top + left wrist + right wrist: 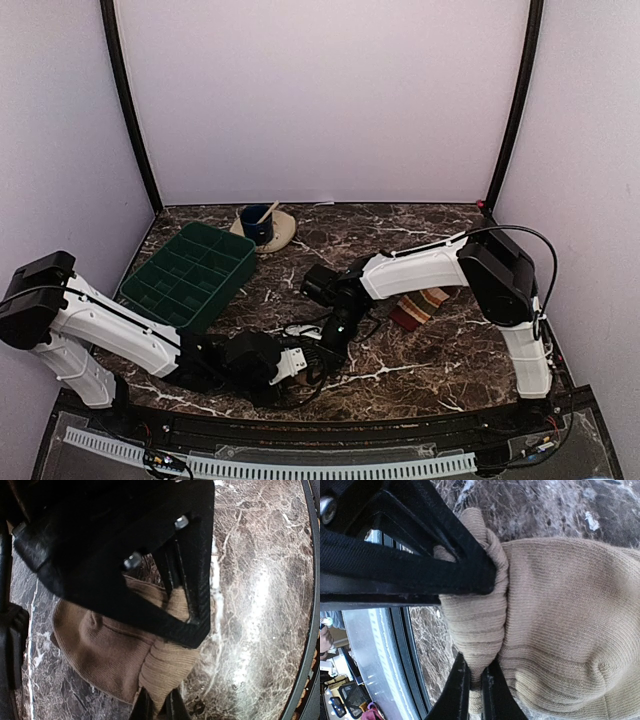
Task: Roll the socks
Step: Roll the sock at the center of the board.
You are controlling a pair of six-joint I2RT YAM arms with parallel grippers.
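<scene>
Marble table (430, 372), stick (268, 211) in cup (255, 228), left pincer (157, 698) and right pincer (475, 674) pinching tan sock (570, 630)

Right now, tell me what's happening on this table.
The robot is working the plain tan sock near the front edge. Its left gripper and right gripper each pinch the bunched fabric. The striped sock lies apart to the right, untouched. The green tray sits at the left.

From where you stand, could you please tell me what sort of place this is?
Most likely a robot lab test booth: plain pale walls box in a marble-patterned table, two robot arms are bolted at its near edge, and staged props sit about, such as a green tray and a striped sock.
</scene>
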